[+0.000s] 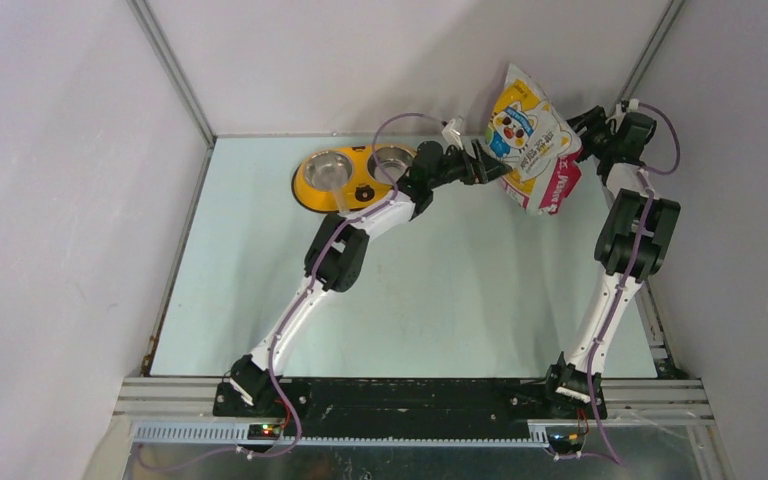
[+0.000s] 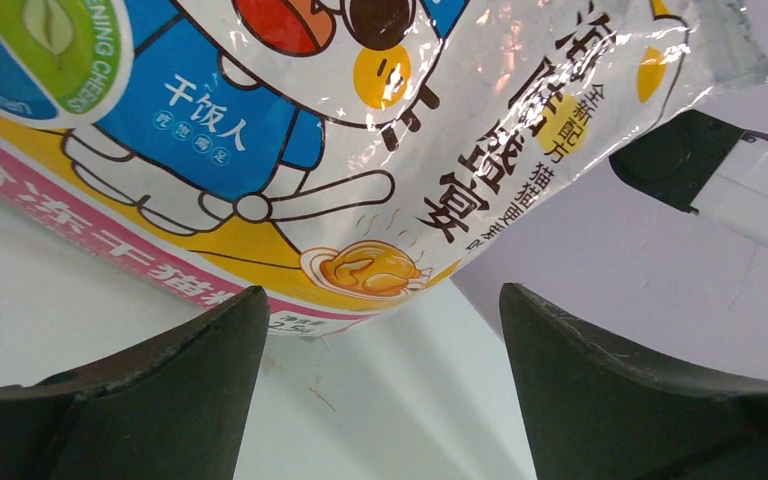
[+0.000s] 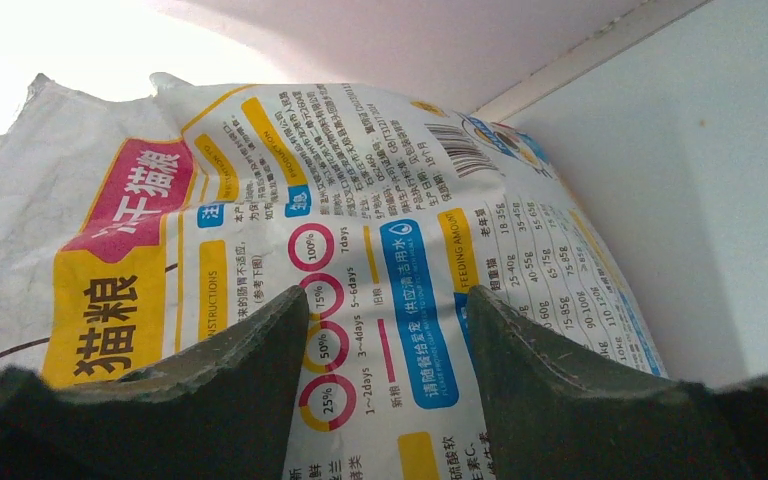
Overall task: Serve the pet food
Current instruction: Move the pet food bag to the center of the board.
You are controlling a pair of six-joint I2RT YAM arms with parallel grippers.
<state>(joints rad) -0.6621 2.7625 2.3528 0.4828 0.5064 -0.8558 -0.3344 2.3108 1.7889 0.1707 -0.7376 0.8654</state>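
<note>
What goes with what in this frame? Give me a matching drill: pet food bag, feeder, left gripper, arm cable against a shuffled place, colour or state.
Things:
1. pet food bag
2. feeder
3. left gripper
4. arm cable

Place, colour or state:
A. yellow, at the table's far edge
B. fingers spread wide, nothing between them
C. tilted, cartoon cat printed on it
D. purple

Pairs: 1-C, 2-A, 3-B, 4-D
</note>
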